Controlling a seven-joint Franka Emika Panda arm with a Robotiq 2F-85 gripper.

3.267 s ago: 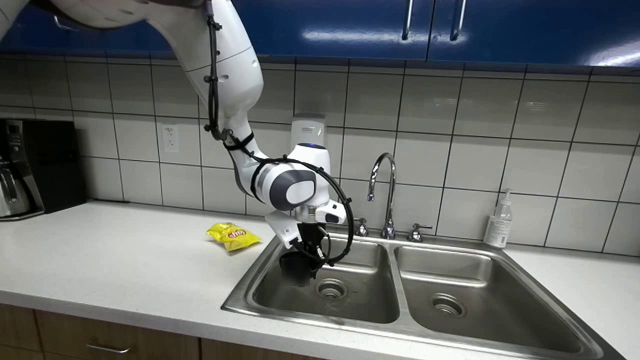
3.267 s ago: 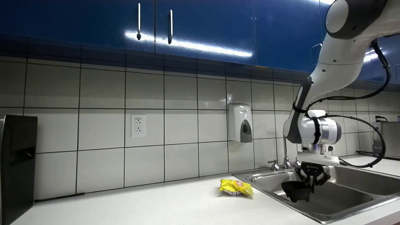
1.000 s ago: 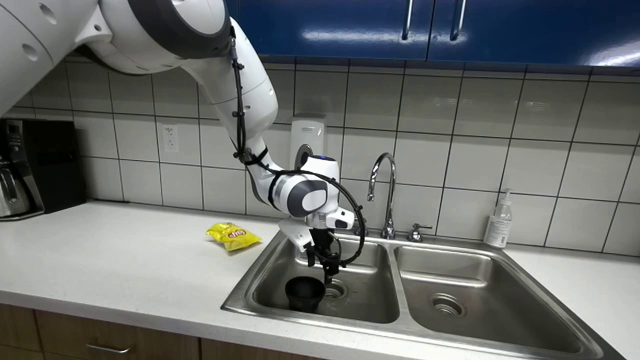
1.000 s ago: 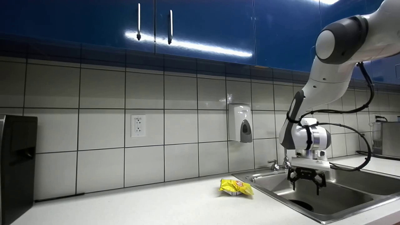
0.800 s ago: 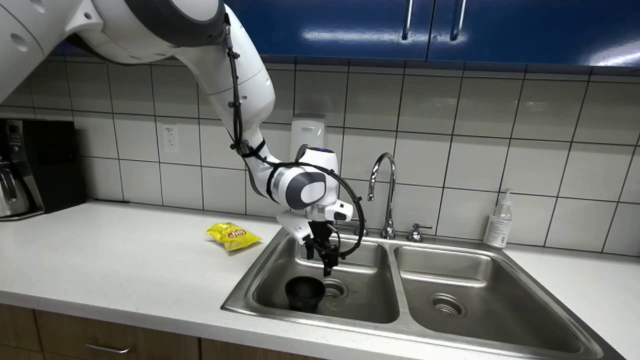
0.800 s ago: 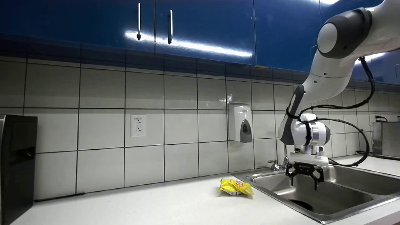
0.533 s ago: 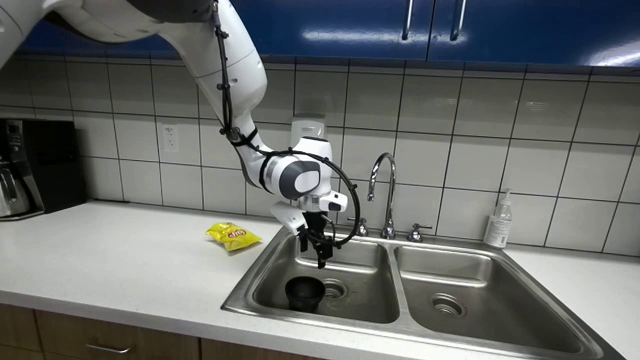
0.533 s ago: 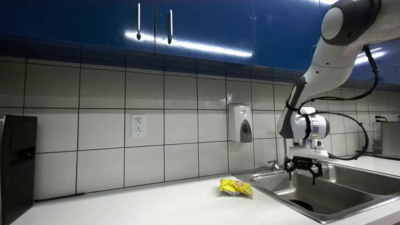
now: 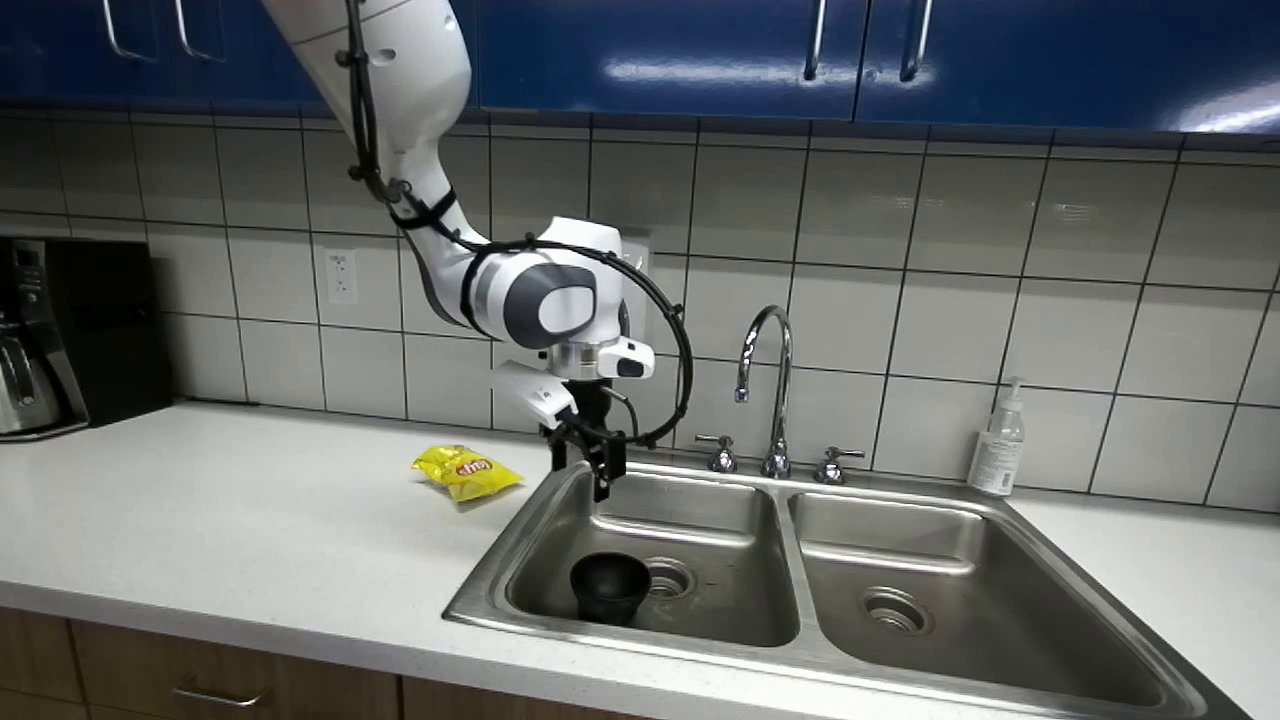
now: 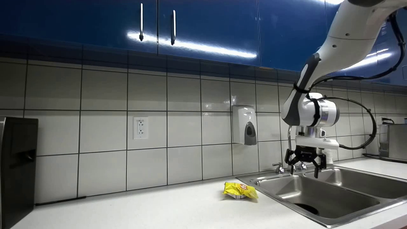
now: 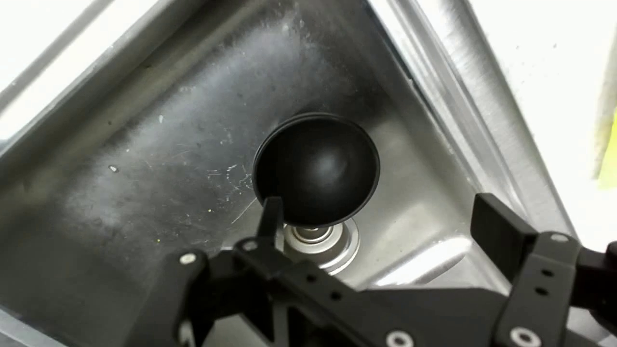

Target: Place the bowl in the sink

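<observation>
Bowl mostly hidden by the sink rim in an exterior view

A shiny yellow snack bag lies on a white countertop below glossy blue wall cabinets in both exterior views, where a white-and-gray plastic dispenser hangs on off-white tiles. In an exterior view, a black coffee maker with a silver carafe stands well apart from a translucent, white-labeled pump bottle.

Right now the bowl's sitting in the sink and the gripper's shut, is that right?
Not shut: the gripper is open, its fingers spread apart, as the wrist view shows. The bowl does sit in the sink.
</observation>
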